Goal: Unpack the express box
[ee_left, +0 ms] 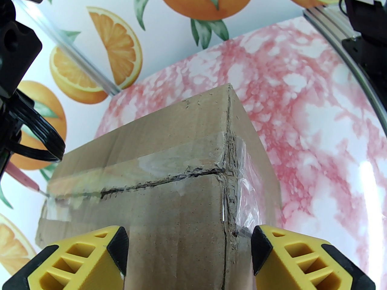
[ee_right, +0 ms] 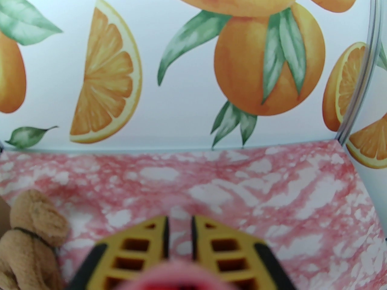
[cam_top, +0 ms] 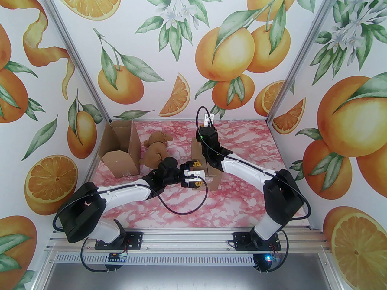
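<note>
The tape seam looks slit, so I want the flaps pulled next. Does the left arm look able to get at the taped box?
Probably yes: the left pincer sits at the taped box, jaws apart either side of its corner, nothing in between.

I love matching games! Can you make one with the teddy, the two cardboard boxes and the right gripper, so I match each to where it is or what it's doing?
Things:
1. teddy bear
2. open box
3. taped box
4. right gripper

Places or states:
A. shut on a pink tool
B. lying between the two boxes
C. far left, flaps up
D. top tape slit along the seam

Pairs: 1-B, 2-C, 3-D, 4-A
</note>
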